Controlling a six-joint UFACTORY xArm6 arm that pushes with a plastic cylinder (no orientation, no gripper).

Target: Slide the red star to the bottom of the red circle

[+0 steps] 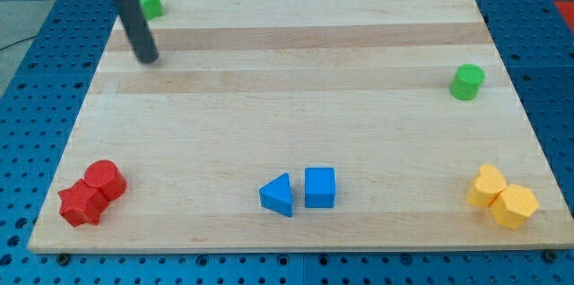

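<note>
The red star (81,203) lies at the board's bottom left corner, touching the red circle (105,179), which sits just up and to the right of it. My tip (147,57) is near the view's top left, far above both red blocks, touching no block. A green block (149,3) sits just right of the rod at the board's top edge.
A blue triangle (278,195) and a blue cube (319,187) sit side by side at bottom centre. A green cylinder (466,82) is at the right. Two yellow blocks (489,185) (515,206) touch at bottom right. The wooden board (296,97) rests on a blue pegboard.
</note>
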